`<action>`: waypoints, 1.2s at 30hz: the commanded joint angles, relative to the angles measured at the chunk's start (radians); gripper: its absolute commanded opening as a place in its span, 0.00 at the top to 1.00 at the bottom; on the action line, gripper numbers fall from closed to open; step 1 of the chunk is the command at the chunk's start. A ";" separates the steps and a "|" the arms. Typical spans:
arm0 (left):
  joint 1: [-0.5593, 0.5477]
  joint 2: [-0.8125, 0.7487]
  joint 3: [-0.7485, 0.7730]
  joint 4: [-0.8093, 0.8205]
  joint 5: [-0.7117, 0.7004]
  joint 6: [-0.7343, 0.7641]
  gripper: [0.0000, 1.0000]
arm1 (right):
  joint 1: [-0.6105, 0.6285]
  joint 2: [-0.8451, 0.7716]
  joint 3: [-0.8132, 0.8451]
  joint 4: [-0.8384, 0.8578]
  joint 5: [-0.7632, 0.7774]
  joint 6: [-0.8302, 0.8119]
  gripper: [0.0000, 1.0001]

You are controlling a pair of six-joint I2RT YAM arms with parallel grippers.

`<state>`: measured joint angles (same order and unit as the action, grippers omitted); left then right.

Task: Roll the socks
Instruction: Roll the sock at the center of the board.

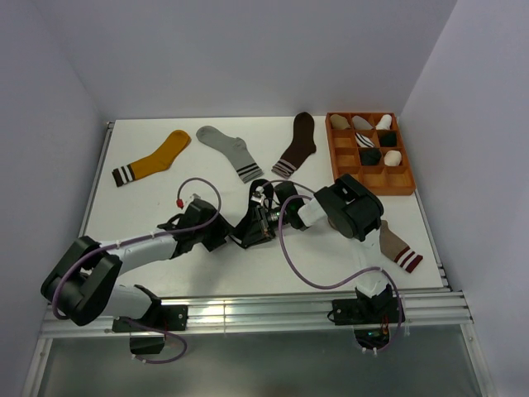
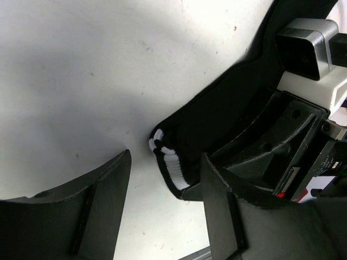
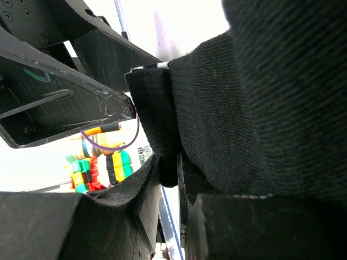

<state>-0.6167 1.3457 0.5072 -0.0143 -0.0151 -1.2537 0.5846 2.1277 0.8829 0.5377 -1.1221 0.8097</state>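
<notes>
Top external: four flat socks [image 1: 227, 145], one black sock [image 2: 217, 111] (striped cuff) pinched by right jaws, left jaws spread.

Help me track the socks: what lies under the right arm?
A taupe sock lies flat on the table, partly beneath the right arm. Its maroon-and-white cuff and leg show; the middle is covered by the arm, and the toe peeks out on the arm's left side.

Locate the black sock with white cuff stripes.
Top view: the black striped sock lies on the table between both tools, cuff at the open left tool, fabric pinched by the right tool.
</notes>
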 commanded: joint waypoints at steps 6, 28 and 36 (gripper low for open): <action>-0.008 0.084 0.030 -0.044 0.006 0.000 0.49 | -0.028 0.064 -0.024 0.015 0.036 0.042 1.00; -0.025 0.273 0.320 -0.430 -0.034 0.188 0.98 | 0.059 -0.349 -0.009 -0.487 0.519 -0.406 0.60; -0.026 0.306 0.370 -0.478 -0.031 0.206 0.99 | 0.239 -0.540 -0.035 -0.527 0.957 -0.524 0.57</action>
<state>-0.6384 1.6169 0.8703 -0.3687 -0.0040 -1.0958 0.7517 1.6608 0.8608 0.0383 -0.4248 0.3767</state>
